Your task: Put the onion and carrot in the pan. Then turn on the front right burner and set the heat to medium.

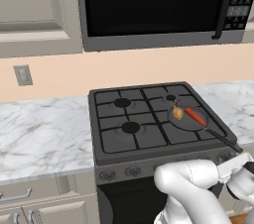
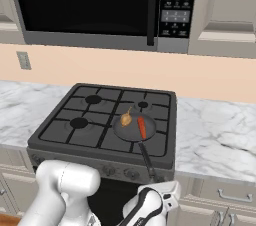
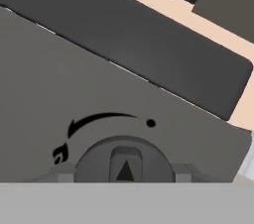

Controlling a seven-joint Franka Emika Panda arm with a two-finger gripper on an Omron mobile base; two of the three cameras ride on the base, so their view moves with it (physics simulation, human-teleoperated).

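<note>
Onion and carrot sit in the pan, so the claw (grip unclear) faces the knob.

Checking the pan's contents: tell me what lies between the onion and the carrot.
Nothing: a bare strip of pan floor separates the onion from the carrot, seen in both base views.

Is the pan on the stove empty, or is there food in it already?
Not empty. The onion and the carrot both lie inside the pan, side by side, on the stove's front right burner.
</note>
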